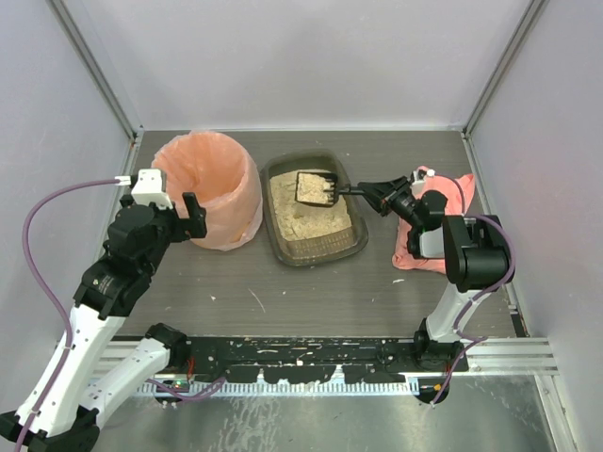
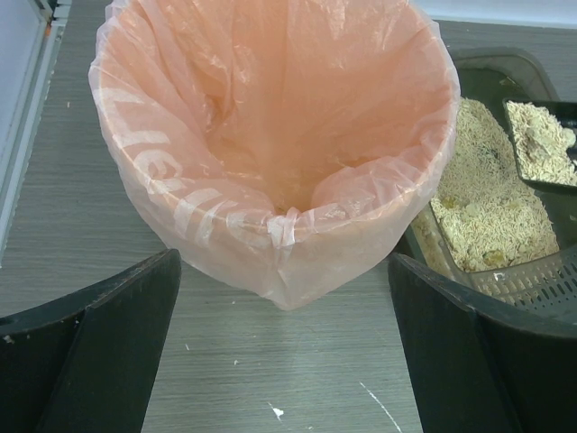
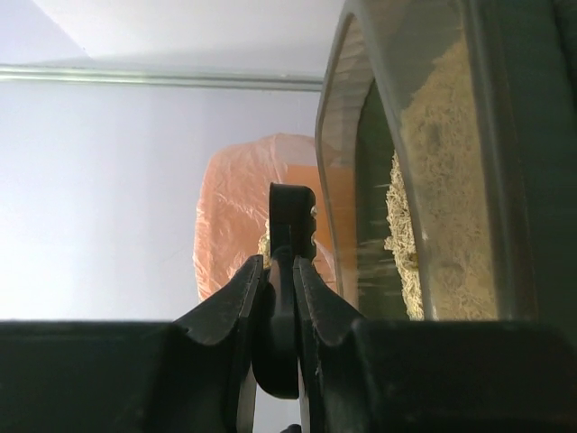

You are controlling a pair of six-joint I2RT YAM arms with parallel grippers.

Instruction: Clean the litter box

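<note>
The litter box (image 1: 316, 258), a dark olive tray of beige litter, sits mid-table. A black slotted scoop (image 1: 317, 188) loaded with litter hangs over its far end. My right gripper (image 1: 370, 195) is shut on the scoop's handle (image 3: 281, 311), which runs between the closed fingers (image 3: 242, 298) in the right wrist view, beside the tray's rim (image 3: 335, 144). My left gripper (image 1: 193, 215) stands wide open just in front of the peach-lined bin (image 1: 209, 188). In the left wrist view its fingers (image 2: 108, 347) frame bare table, and the gripper (image 2: 284, 352) holds nothing.
The round bin (image 2: 270, 135) stands directly left of the litter box (image 2: 491, 68), nearly touching it. A pink cloth (image 1: 457, 202) lies under the right arm at the table's right side. Grey walls close in the left, right and far sides.
</note>
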